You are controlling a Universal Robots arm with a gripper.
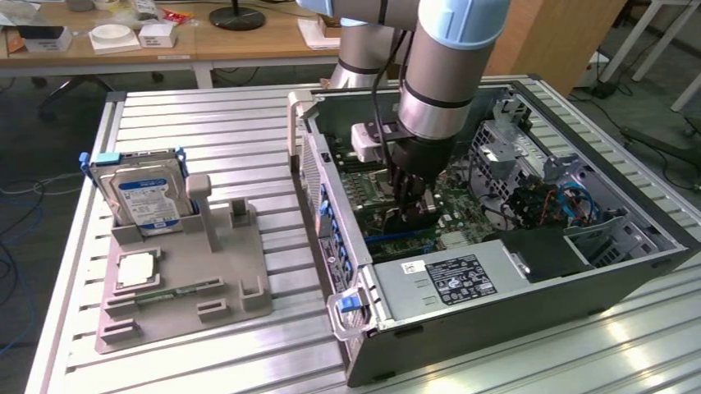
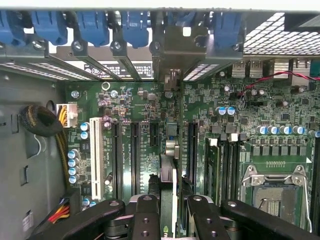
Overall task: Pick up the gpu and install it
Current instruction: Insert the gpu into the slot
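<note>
Gripper (image 2: pixel 170 222) is clamped on the gpu (image 2: pixel 168 172), held edge-on just above the board (image 2: pixel 270 115) inside the pc case (image 1: pixel 460 328). Risk: if the card edge isn't lined up w/ its slot (image 2: pixel 134 150), pushing down could tilt or jam it, or the grip could slip.

On the desk (image 1: pixel 219 115), the open computer case (image 1: pixel 526 287) lies at the exterior view's right, with the holder tray (image 1: pixel 235 287) just beside it at the left. The hard drive (image 1: pixel 148 197) stands upright in the tray's rear slot, and the processor chip (image 1: pixel 140 269) lies flat in front of it. Inside the case, the gripper (image 1: pixel 411 218) hangs over the motherboard (image 2: pixel 135 100), with the gpu (image 2: pixel 168 172) clamped in it edge-on above the expansion slots.
</note>
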